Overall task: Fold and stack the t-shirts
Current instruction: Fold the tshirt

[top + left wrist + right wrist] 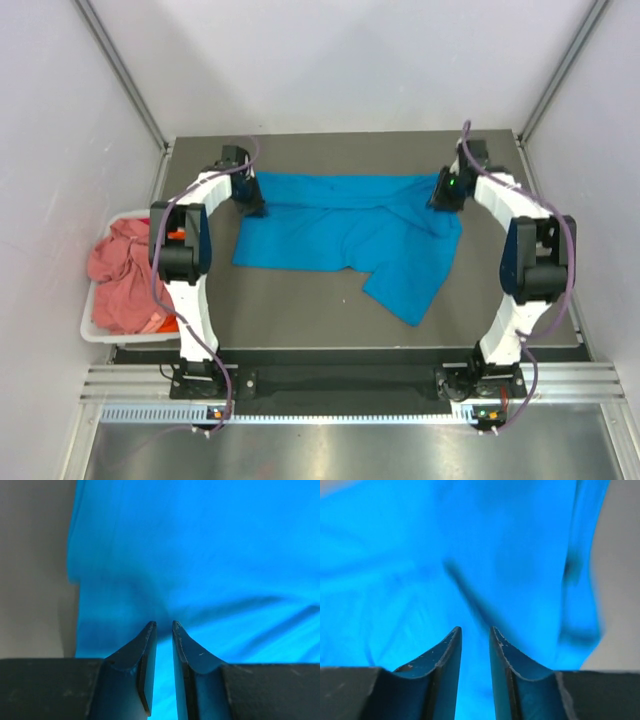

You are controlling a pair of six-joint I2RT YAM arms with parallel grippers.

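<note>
Turquoise-blue t-shirt (340,235) lies rumpled across the far half of a dark table (300,310). Left gripper (250,205) is at its far left corner and right gripper (443,197) at its far right, each with jaws slightly parted above the cloth. Salmon-pink t-shirts (120,270) fill a white basket (100,332) at the left.

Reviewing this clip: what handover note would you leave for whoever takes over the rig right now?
The left gripper is low over the far left corner of the turquoise t-shirt, jaws a narrow gap apart. No cloth is pinched.
The right gripper is the same at the far right corner.
Things: the turquoise t-shirt lies spread on the table, rumpled on its right side, one part sticking out toward the near right. The salmon-pink t-shirts are heaped in the white basket left of the table.
Done: one shirt laid out. No folded stack in view.
Left: fold this shirt, then those in the basket, and stack them.
</note>
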